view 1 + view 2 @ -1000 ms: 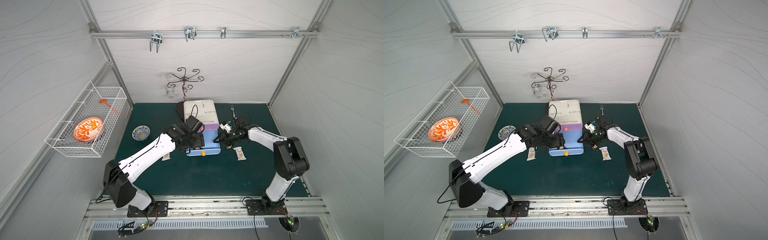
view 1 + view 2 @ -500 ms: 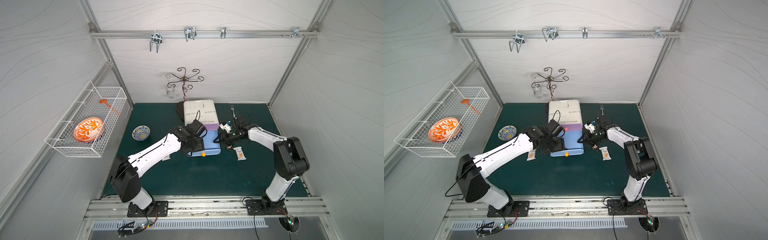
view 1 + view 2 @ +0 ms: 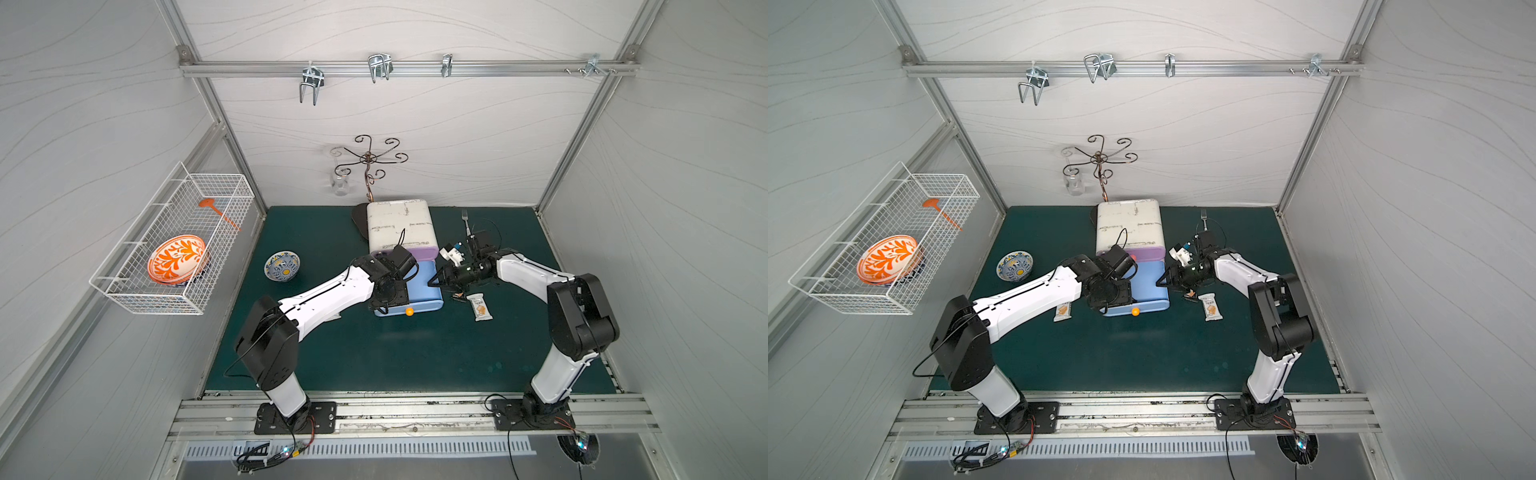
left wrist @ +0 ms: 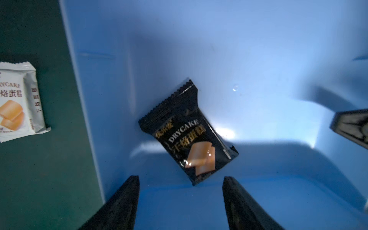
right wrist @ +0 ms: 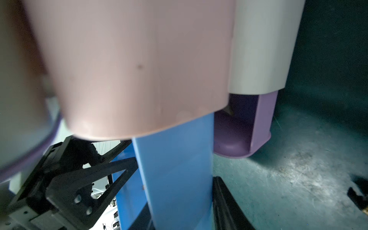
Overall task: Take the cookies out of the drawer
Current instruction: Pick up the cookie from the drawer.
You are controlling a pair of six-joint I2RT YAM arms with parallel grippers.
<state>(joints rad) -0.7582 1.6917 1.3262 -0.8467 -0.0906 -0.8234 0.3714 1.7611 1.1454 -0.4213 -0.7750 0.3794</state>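
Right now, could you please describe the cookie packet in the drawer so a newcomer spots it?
Start at the white drawer unit at the back of the mat; its blue drawer is pulled out. On the drawer floor, before the left gripper, lies a black packet. It alone shows inside the drawer; the white packets lie on the mat.
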